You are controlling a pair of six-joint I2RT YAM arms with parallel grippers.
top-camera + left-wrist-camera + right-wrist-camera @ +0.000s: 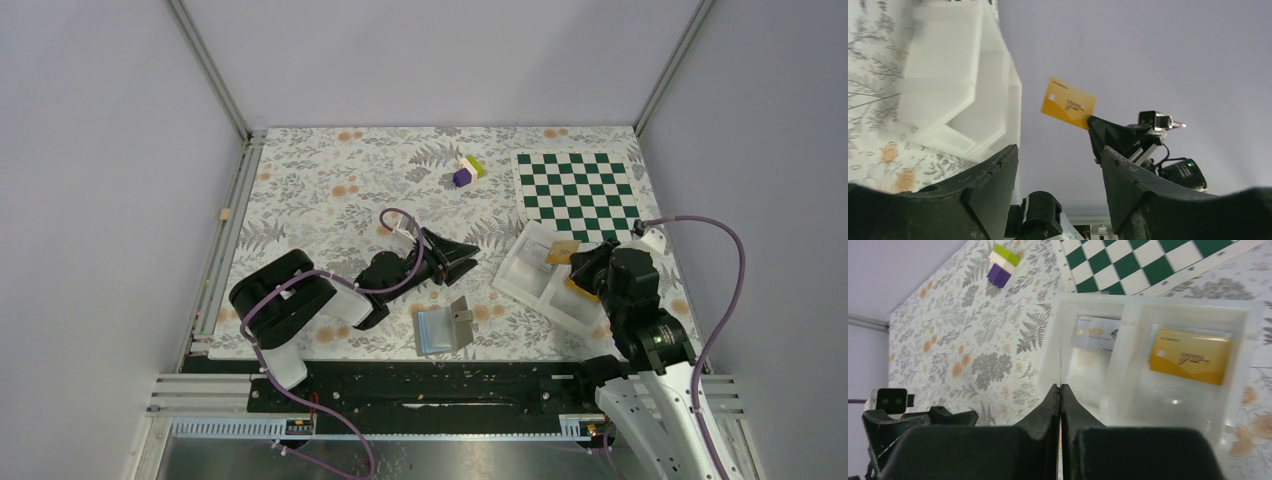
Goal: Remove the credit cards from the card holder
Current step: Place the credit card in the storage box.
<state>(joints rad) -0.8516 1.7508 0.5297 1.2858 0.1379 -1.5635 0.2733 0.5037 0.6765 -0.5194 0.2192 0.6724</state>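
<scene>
Right gripper (1060, 387) pinching gold card (1068, 103) by one corner only, above white tray (1148, 299), right side. Risk: card pivots, slips, lands on divider or outside tray. Left gripper (1058, 155) spread, empty. Card holder (440, 328) open, near centre.

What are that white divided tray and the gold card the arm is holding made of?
The tray looks like milky translucent moulded plastic, faintly glossy: the floral table cover shows dimly through it. The gold card, pinched in the right gripper, seems thin stiff plastic with a satin metallic print: it juts out flat though held by one corner.
</scene>
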